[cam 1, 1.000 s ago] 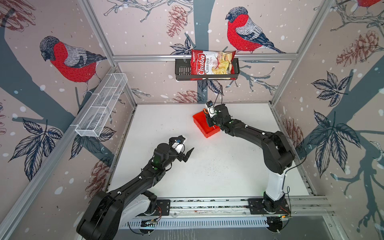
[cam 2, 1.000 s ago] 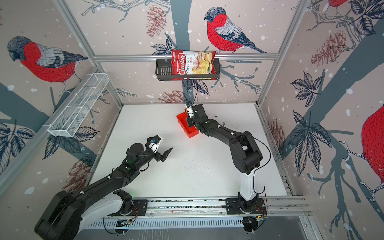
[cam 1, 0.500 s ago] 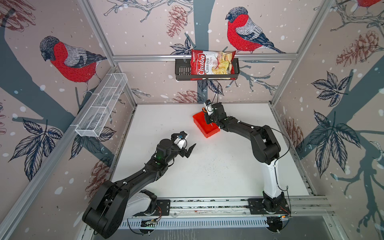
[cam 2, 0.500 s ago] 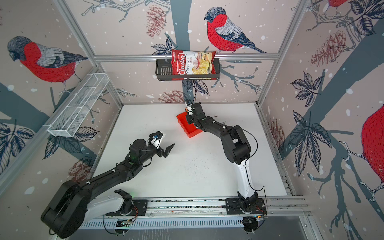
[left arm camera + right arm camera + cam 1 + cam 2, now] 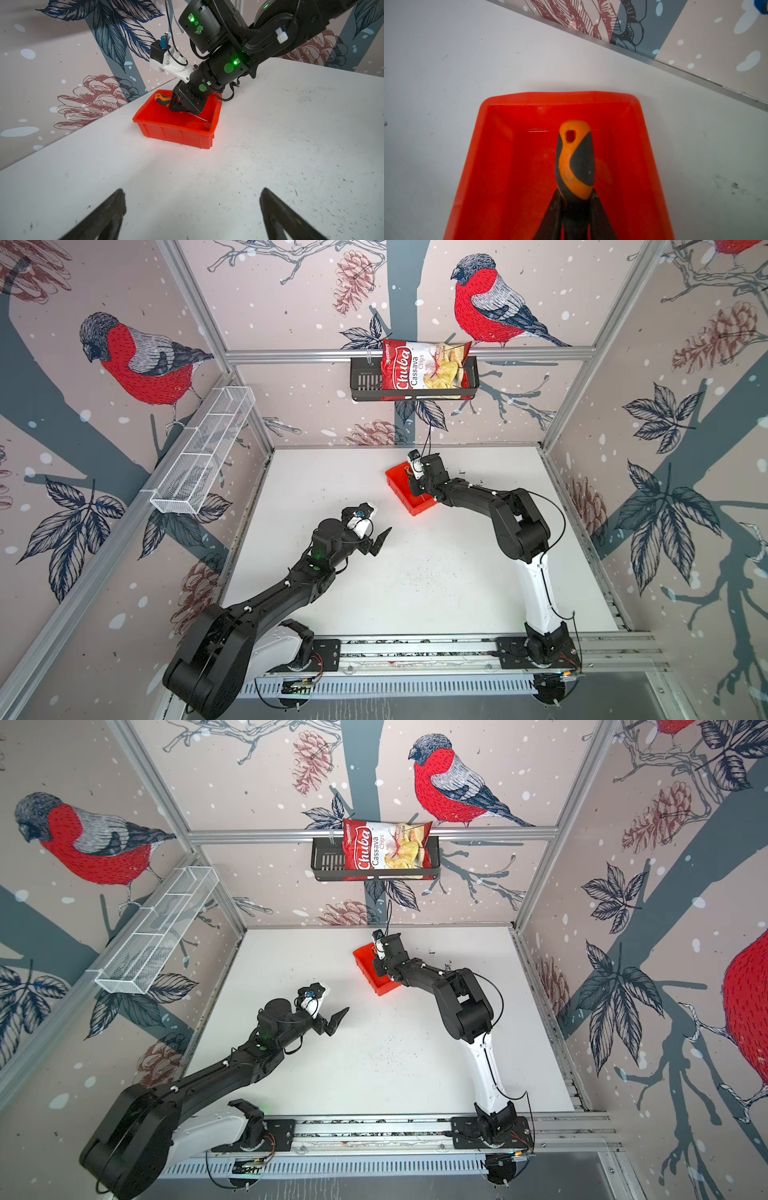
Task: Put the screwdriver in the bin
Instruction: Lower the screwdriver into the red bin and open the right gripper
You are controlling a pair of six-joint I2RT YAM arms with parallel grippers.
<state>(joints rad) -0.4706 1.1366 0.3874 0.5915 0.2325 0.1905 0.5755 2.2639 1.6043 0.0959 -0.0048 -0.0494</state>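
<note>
**Screwdriver held inside the red bin by the right pincer**

Both top views: the bin (image 5: pixel 417 506) (image 5: pixel 385 989) sits on the desk (image 5: pixel 436 572) (image 5: pixel 395 1052) near its far edge, about midway along it and turned at an angle to that edge. The right pincer (image 5: pixel 415 485) (image 5: pixel 379 968) reaches down into the bin and its arm covers much of the inside. Only a sliver of the screwdriver's (image 5: pixel 409 474) orange handle shows beside the wrist in a top view. The left pincer (image 5: pixel 376 543) (image 5: pixel 334 1021) hangs over the middle of the desk, well apart from the bin, with its jaws spread.

Left wrist view: the left pincer (image 5: pixel 192 190) is wide open, with only bare desk (image 5: pixel 291 145) between its two fingers. Beyond it, the right pincer (image 5: pixel 182 110) is clamped on the screwdriver (image 5: pixel 161 99) within the bin's (image 5: pixel 176 133) walls. The handle end points toward the bin's far end, and the thin shaft slants down toward the near wall. Whether the tip touches the bin cannot be told.

Right wrist view: the right pincer (image 5: pixel 576 191) is closed tight on the lower part of the screwdriver's (image 5: pixel 575 162) orange-and-black handle. The handle lies over the bin's (image 5: pixel 560 96) floor, and its end, with a hole through it, is short of the end wall.
</note>
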